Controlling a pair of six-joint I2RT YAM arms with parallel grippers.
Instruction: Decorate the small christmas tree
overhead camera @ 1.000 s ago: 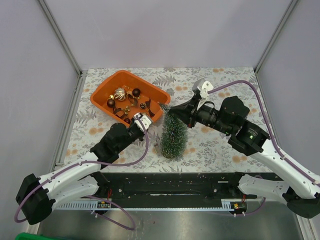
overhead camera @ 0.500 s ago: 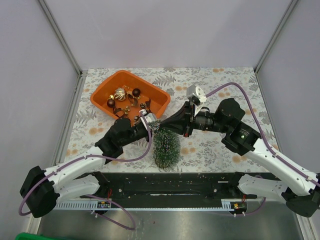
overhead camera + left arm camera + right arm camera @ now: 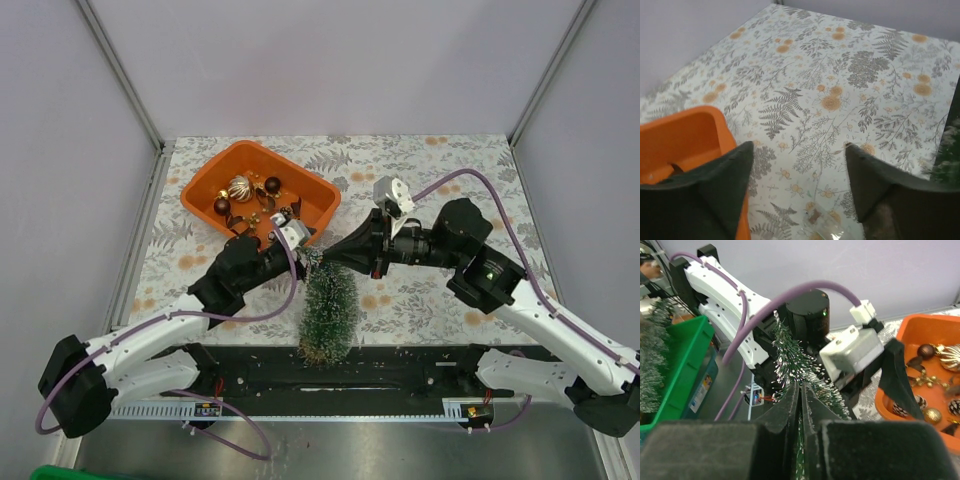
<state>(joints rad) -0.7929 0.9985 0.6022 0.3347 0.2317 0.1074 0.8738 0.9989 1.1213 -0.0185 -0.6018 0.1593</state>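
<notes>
1. The tree (image 3: pixel 328 310) is near the middle of the table's (image 3: pixel 440 160) near edge, with its base out over that edge and its tip pointing toward the far edge.
2. The right tool (image 3: pixel 326 257) reaches in from the right and is clamped on the tree's tip.
3. The left tool (image 3: pixel 303 247) has its fingers apart and holds nothing. It is just left of the tip, by the orange tray (image 3: pixel 205 180).

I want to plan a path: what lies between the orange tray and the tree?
In the top view, the open left tool lies between tray and tree.
</notes>
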